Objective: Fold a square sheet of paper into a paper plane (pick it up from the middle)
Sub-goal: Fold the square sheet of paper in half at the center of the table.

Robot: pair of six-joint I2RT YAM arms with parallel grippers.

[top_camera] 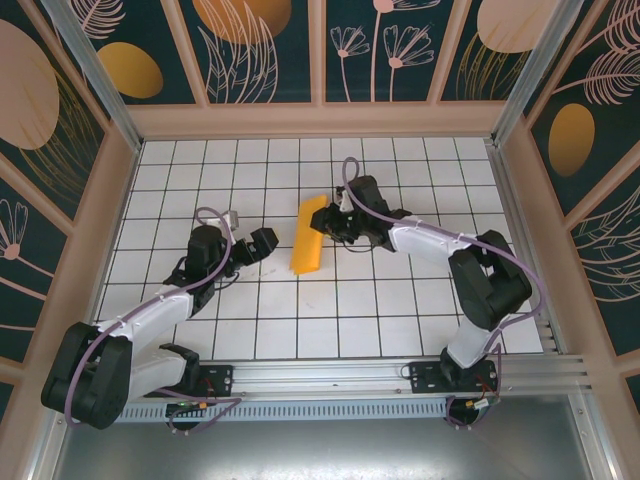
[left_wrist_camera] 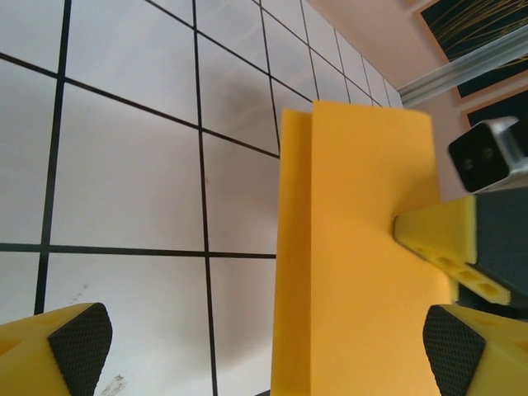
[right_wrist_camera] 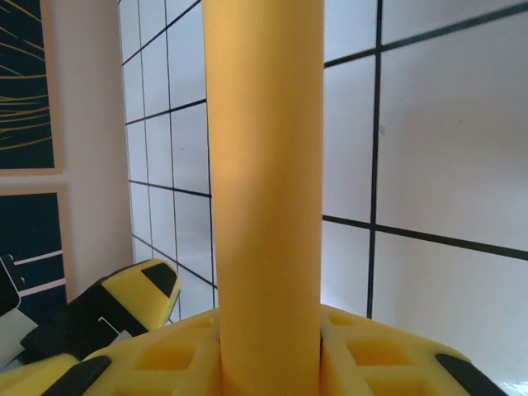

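Observation:
The square sheet of paper (top_camera: pixel 305 240) is orange-yellow and folded into a long narrow band held in the air above the middle of the grid table. My right gripper (top_camera: pixel 328 222) is shut on its right long edge. In the right wrist view the paper (right_wrist_camera: pixel 264 165) bulges up in a curve between the two yellow fingers (right_wrist_camera: pixel 375 355). My left gripper (top_camera: pixel 258 245) stands wide open just left of the band. In the left wrist view the paper (left_wrist_camera: pixel 355 247) lies between its fingertips (left_wrist_camera: pixel 78 346), with one layer overlapping the other, and the right gripper's finger (left_wrist_camera: pixel 445 239) presses its right edge.
The white grid table (top_camera: pixel 200 180) is walled by tan rails and dark patterned panels (top_camera: pixel 260 50). An aluminium rail (top_camera: pixel 380 375) runs along the near edge by the arm bases. The left gripper's finger (right_wrist_camera: pixel 124 305) shows low on the left in the right wrist view.

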